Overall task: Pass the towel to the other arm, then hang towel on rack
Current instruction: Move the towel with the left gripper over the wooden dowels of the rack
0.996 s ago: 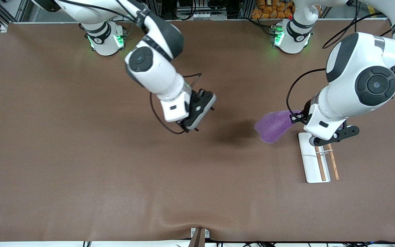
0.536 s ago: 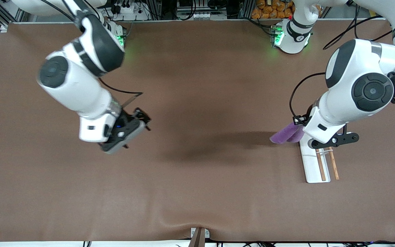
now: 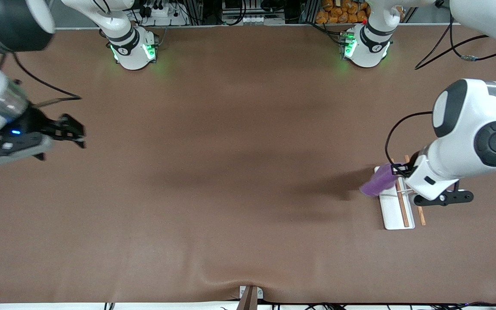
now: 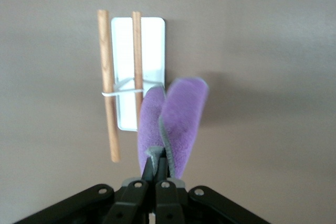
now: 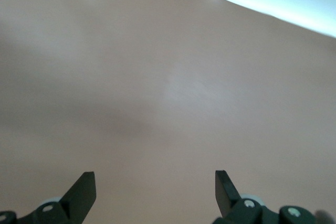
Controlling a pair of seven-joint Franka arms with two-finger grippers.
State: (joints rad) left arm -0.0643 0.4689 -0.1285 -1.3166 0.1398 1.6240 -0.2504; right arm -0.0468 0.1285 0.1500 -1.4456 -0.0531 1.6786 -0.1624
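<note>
A: Over the rack (image 3: 396, 211), what hangs there?
B: The towel (image 3: 378, 182), pinched in the left gripper (image 4: 156, 169), dangling beside its 2 rods.
A: And the right gripper (image 3: 65, 131)?
B: Fingers spread wide, holding nothing, above the table (image 3: 230, 172) at the right arm's end.

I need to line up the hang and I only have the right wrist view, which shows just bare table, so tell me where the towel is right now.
Observer: The left gripper is shut on the towel, pinching its grey-edged end while the purple part hangs over the rack.
Operator: Is it draped on the rods yet?
Observer: Not that I can see. In the left wrist view it dangles folded beside the wooden rods, overlapping one corner of the white base.
Operator: And my gripper, where does it sit?
Observer: The right gripper is open and empty, up over the right arm's end of the table, well away from the rack.
</note>
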